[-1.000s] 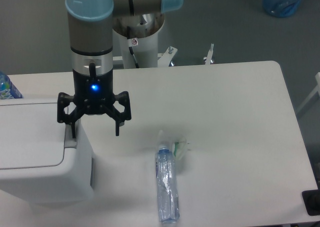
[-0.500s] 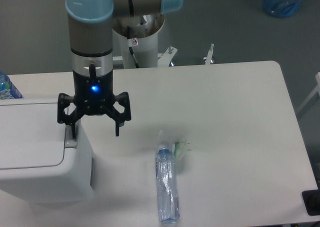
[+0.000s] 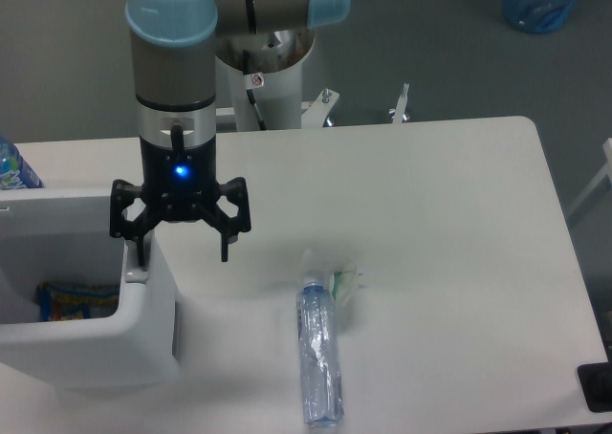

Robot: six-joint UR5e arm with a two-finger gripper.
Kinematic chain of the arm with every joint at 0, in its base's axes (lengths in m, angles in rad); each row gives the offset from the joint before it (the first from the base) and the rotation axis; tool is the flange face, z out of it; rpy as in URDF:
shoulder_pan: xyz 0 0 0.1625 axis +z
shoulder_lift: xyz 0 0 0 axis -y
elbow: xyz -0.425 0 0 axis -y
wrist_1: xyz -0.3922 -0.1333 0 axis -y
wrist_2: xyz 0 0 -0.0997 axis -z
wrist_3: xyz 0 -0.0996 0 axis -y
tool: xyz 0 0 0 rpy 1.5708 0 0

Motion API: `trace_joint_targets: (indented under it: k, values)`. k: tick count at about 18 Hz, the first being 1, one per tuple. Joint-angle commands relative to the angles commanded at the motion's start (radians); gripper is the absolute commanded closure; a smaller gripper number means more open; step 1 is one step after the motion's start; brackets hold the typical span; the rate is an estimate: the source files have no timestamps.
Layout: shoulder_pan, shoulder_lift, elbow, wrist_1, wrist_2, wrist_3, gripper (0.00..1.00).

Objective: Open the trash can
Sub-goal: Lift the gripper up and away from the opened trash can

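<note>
The trash can (image 3: 148,324) is a big white boxy bin at the table's left edge. Its top stands open, and the flat lid is not in sight. Inside lies a colourful packet (image 3: 75,300). My gripper (image 3: 182,256) hangs at a tilt over the bin's right rim, open. Its left finger (image 3: 141,252) rests at the small grey tab (image 3: 136,274) on the rim. The right finger (image 3: 225,246) hangs free just beyond the bin's right side, with nothing held between the two.
A clear plastic bottle (image 3: 318,353) lies on the table right of the bin, with a crumpled wrapper (image 3: 344,283) at its cap end. A blue bottle (image 3: 13,166) peeks in behind the bin. The arm's base (image 3: 268,75) stands behind the table.
The bin's lid, flat and shut in both earlier frames, has gone from over the opening, and the inside now shows. The gripper has not moved.
</note>
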Motion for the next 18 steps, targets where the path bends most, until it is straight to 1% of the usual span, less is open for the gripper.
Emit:
trace_joint_targets:
  k: [2, 5, 7, 9, 12, 13, 14, 17, 18]
  values:
    - [0.014, 0.000, 0.025, 0.002, 0.011, 0.014, 0.00]
    - [0.075, 0.006, 0.057, 0.002, 0.012, 0.024, 0.00]
    - [0.098, 0.017, 0.071, 0.009, 0.017, 0.046, 0.00]
    - [0.153, 0.043, 0.065, 0.005, 0.021, 0.122, 0.00]
    - [0.208, 0.063, 0.065, 0.002, 0.043, 0.227, 0.00]
    - [0.230, 0.066, 0.063, -0.011, 0.057, 0.271, 0.00]
    - [0.244, 0.067, 0.065, -0.012, 0.080, 0.311, 0.00]
    - [0.253, 0.064, 0.051, -0.020, 0.223, 0.374, 0.00]
    - [0.256, 0.064, 0.051, -0.029, 0.253, 0.412, 0.00]
